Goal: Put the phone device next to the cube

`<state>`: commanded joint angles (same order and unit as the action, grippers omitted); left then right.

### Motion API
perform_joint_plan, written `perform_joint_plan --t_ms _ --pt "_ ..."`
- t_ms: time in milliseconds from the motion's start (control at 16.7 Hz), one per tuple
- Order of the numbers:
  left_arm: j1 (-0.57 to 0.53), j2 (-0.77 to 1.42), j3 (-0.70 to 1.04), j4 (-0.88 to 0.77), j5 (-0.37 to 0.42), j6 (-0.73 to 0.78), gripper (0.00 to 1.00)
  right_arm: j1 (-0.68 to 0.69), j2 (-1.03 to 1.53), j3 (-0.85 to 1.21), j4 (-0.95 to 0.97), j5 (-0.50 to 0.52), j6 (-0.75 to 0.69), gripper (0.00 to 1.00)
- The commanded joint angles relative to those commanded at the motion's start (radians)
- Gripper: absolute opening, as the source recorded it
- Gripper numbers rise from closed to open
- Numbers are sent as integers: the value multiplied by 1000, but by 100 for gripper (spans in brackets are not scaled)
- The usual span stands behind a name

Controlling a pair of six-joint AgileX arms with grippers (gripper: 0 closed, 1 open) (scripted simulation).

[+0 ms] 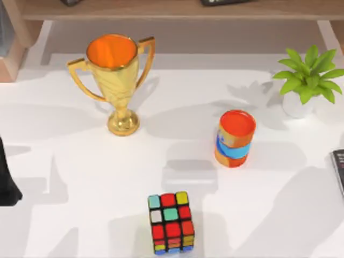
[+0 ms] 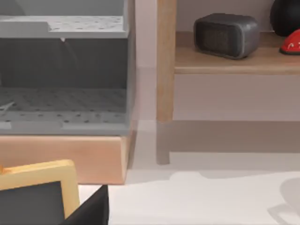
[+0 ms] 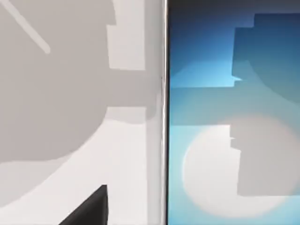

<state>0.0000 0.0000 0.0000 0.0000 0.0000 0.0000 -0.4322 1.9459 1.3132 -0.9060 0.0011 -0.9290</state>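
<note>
Barely started: phone device (image 3: 234,122) sits at the table's right edge, well apart from the cube (image 1: 171,222); can't tell either claw's state

Phone device (image 1: 338,169): cut by the top view's right edge, only a dark sliver visible; in my right wrist view (image 3: 232,140) its blue face runs off the frame. My left arm (image 1: 8,180) is clipped at the left edge. Shelf items (image 1: 223,2) at top: cropped, unidentifiable.
</note>
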Motion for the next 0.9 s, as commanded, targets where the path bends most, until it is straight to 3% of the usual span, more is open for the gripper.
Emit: perform_joint_plan --t_ms 480,900 --pt "0 0 0 0 0 0 100 -7 41 26 -17 0 -21 100" --pt "0 0 0 0 0 0 100 -10 111 -41 120 0 -21 100"
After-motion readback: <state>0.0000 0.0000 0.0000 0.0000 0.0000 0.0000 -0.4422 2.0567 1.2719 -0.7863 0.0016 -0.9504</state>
